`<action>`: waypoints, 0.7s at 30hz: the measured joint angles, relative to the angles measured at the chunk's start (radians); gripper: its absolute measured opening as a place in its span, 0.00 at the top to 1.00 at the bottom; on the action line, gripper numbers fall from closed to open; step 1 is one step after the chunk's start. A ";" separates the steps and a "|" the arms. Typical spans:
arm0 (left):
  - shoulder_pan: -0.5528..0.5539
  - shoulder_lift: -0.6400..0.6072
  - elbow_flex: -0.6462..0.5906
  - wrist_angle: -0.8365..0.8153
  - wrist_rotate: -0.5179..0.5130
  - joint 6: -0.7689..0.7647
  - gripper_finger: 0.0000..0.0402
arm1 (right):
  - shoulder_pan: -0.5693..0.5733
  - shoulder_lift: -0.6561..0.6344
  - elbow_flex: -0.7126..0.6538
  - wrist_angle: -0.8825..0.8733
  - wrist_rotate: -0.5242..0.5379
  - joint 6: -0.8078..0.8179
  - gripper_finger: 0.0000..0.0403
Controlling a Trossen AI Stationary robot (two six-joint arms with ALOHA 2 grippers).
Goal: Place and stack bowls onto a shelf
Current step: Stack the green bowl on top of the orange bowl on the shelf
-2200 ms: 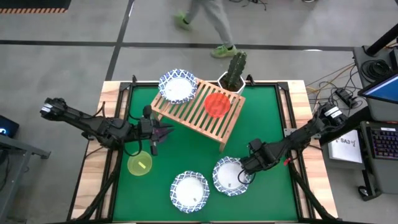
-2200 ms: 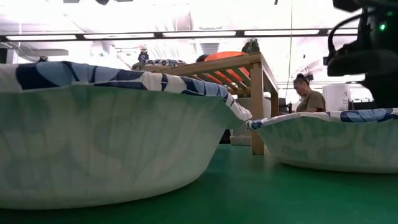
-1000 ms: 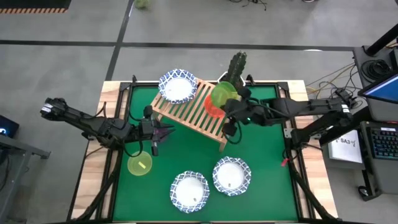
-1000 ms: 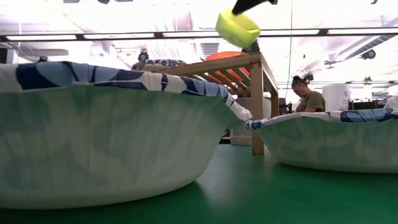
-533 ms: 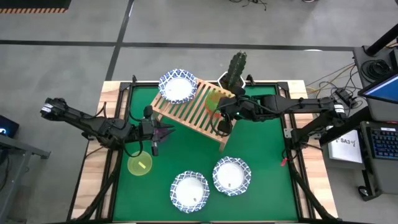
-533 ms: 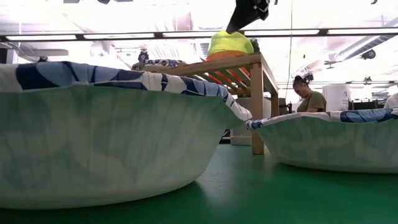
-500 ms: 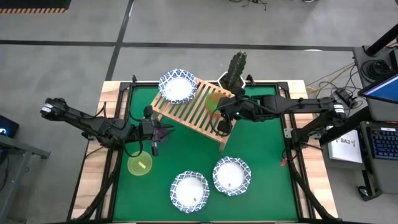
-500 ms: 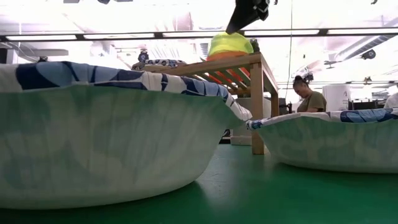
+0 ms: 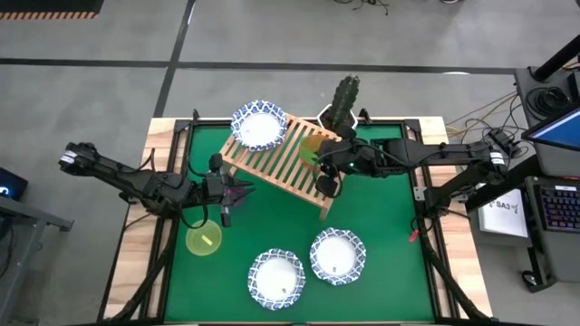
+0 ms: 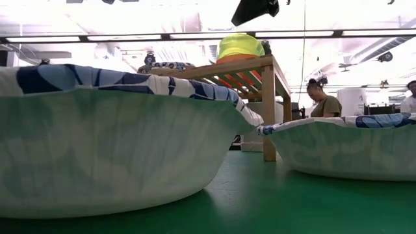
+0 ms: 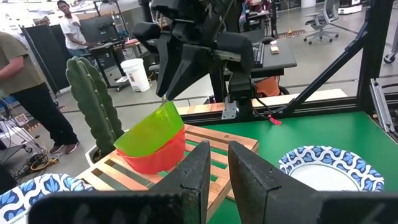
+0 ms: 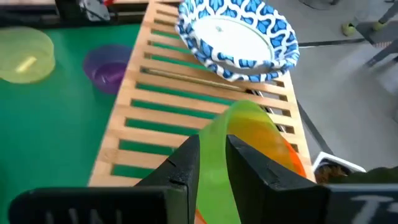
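On the shelf, near the cactus, the green bowl sits tilted in the red bowl. The right gripper is closing at its rim; whether released, I cannot tell. Lift straight up so the stack settles.

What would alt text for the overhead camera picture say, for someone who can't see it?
Seen from above, the right gripper hovers at a green bowl nested in a red bowl on a slatted wooden shelf, which also carries a blue-rimmed white bowl. Two more white bowls and a yellow-green bowl lie on the green mat; the left gripper waits beside the shelf.
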 joint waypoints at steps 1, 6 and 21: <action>0.000 0.000 0.000 0.000 0.000 0.000 0.90 | 0.000 0.000 0.000 0.001 0.000 0.001 0.84; 0.000 0.000 0.000 0.000 0.000 0.000 0.90 | -0.002 0.015 -0.018 0.017 0.001 0.012 0.91; 0.000 0.000 0.000 0.000 0.000 0.000 0.90 | -0.001 0.033 -0.034 0.116 0.109 0.014 0.98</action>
